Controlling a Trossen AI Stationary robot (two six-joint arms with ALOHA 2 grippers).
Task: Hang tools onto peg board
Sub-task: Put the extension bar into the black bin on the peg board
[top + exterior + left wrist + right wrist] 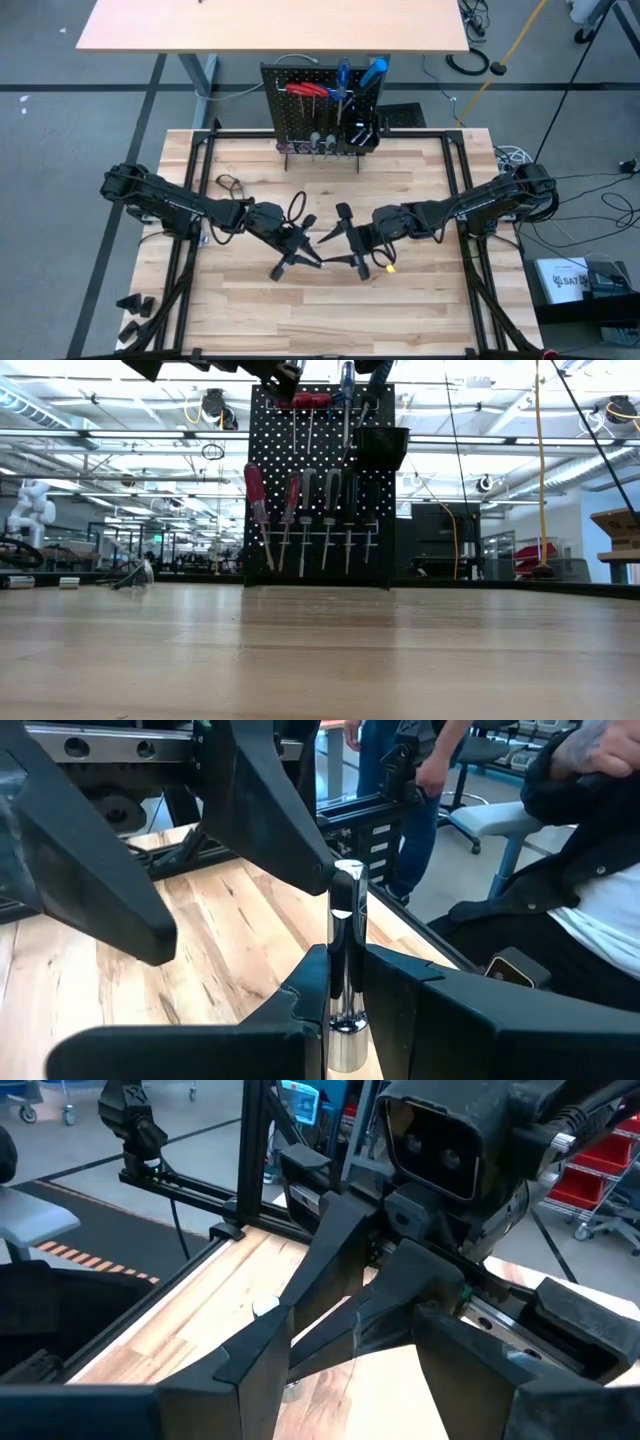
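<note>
Silver metal piece point(346, 970) in left end effector point(345, 982).

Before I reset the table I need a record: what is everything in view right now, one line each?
Black perforated peg board: one, upright at the table's far edge.
Red-handled hex keys: a cluster, hung at the board's upper part.
Blue-handled screwdrivers: two, at the board's top, above the bin.
Square black bin: one, on the board's right side.
Screwdriver row: several, red and pale handles, lower board.
Silver metal piece: one, upright between the left tool's fingers.
Wooden table: one, pale.
Left tool: shut on the silver piece, mid-table.
Right tool: open, facing the left one.
</note>
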